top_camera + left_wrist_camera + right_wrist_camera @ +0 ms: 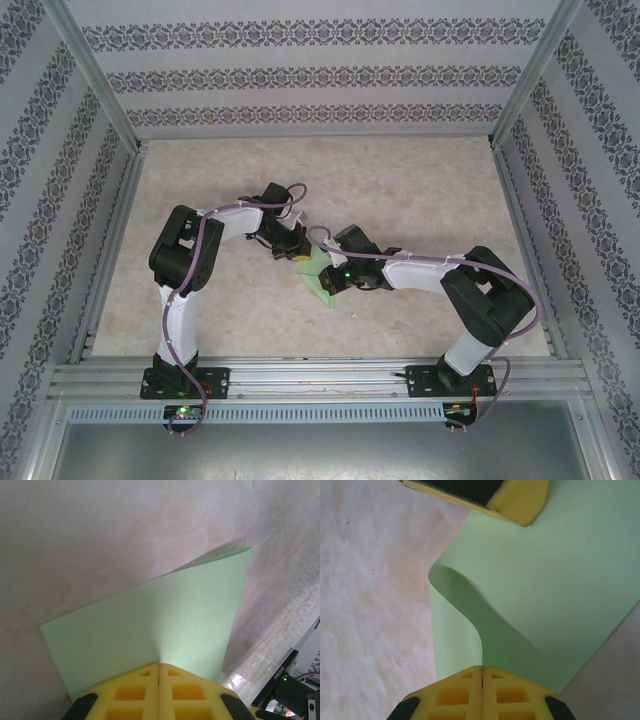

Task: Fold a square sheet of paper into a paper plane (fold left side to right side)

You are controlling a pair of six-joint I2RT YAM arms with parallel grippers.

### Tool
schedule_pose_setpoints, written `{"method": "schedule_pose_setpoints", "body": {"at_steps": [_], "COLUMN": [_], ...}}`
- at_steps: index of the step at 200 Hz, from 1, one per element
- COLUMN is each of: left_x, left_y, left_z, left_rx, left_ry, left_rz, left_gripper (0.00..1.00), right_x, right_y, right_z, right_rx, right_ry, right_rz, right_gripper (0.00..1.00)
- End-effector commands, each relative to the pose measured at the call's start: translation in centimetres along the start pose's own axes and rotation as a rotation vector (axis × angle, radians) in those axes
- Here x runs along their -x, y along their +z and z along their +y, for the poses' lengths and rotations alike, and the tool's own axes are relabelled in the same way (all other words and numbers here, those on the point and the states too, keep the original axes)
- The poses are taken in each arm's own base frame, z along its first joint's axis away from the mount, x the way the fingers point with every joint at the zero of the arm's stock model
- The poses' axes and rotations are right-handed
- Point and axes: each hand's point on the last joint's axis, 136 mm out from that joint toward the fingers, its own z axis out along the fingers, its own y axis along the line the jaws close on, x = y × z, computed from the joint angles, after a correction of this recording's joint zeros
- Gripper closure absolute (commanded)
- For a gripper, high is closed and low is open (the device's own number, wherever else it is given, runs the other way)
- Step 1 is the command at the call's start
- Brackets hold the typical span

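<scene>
The square sheet of paper (322, 282), plain light green, lies mostly on the table between the two arms at the table's middle. My left gripper (300, 257) is shut and presses on top of the sheet; in the left wrist view the paper (165, 615) fans out from the closed yellow fingertips (159, 666), doubled over at its far corner. My right gripper (337, 280) is shut on one edge; in the right wrist view the paper (560, 580) curls in an S-bend into the closed jaws (482, 669). One left finger (520, 500) touches the sheet's far part. The paper has no plane shape.
The beige tabletop (200, 200) is fenced by aluminium rails (300, 375) and patterned walls (300, 75). The right arm's dark links (287, 690) lie close beside the left gripper. Cables (300, 195) loop over both arms.
</scene>
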Motion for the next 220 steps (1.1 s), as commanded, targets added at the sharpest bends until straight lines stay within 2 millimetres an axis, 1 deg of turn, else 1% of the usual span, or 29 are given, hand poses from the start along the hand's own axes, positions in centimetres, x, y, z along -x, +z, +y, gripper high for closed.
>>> {"method": "schedule_pose_setpoints", "body": {"at_steps": [1,32,84,176,220], "left_x": [-1.5,-1.5,-1.6,-1.7,-1.6], "left_y": [1.3,1.3,1.4,1.4,1.4], "left_z": [3.1,3.2,3.3,3.4,3.4], "left_rx": [0.119,0.119,0.119,0.124,0.124], "left_ry": [-0.044,-0.047,-0.049,-0.051,-0.05], "left_rz": [0.047,0.046,0.047,0.048,0.046], "left_gripper": [0.95,0.95,0.95,0.95,0.95], "right_x": [1.0,1.1,1.0,1.2,0.9], "right_y": [0.0,-0.1,0.0,0.2,0.4], "right_z": [-0.6,-1.2,-1.5,-1.8,-1.9], "right_rx": [-0.03,-0.05,-0.061,-0.072,-0.073], "right_ry": [0.018,0.029,0.033,0.035,0.035], "right_rz": [-0.016,-0.018,-0.011,-0.011,-0.001], "right_gripper": [1.0,1.0,1.0,1.0,1.0]}}
